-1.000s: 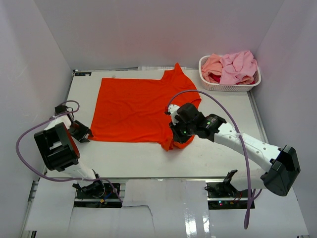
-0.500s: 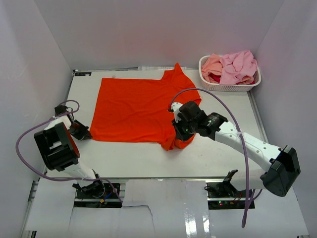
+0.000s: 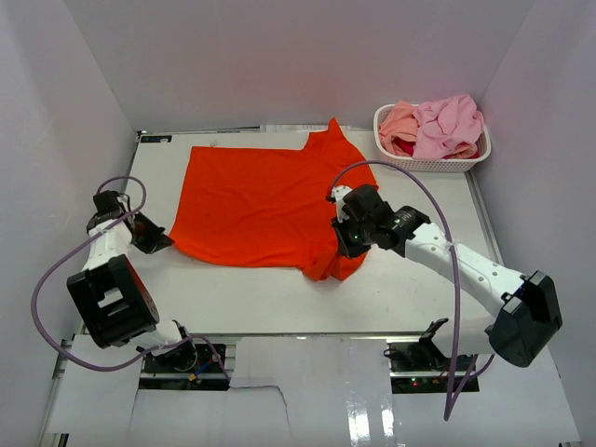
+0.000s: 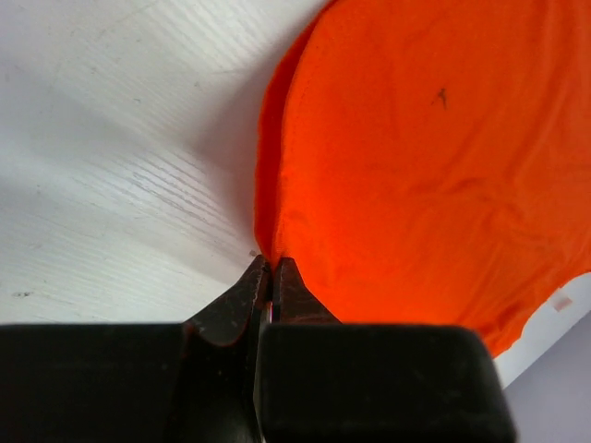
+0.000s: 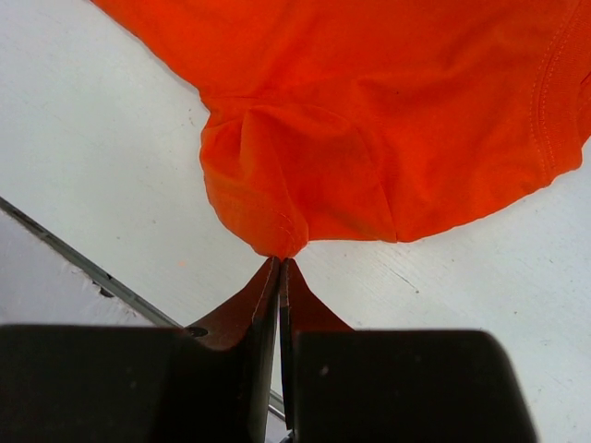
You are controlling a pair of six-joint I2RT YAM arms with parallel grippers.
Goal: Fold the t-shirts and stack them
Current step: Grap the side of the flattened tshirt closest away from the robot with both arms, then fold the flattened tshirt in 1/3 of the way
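Top external view: we find the left gripper [image 3: 164, 242] at the near left corner of the orange-red t-shirt [image 3: 261, 200]. The left wrist view shows its jaws pinched together on the cloth's edge. The shirt lies spread on the white table [image 3: 279, 303]. At the shirt's near right corner, the right gripper [image 3: 343, 251] is clamped tight on a bunched fold. Far right, a white basket [image 3: 430, 165] holds the pink t-shirts [image 3: 447, 121], well apart from both grippers.

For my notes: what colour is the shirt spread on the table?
The shirt is plain bright orange-red, clearest in the top view.
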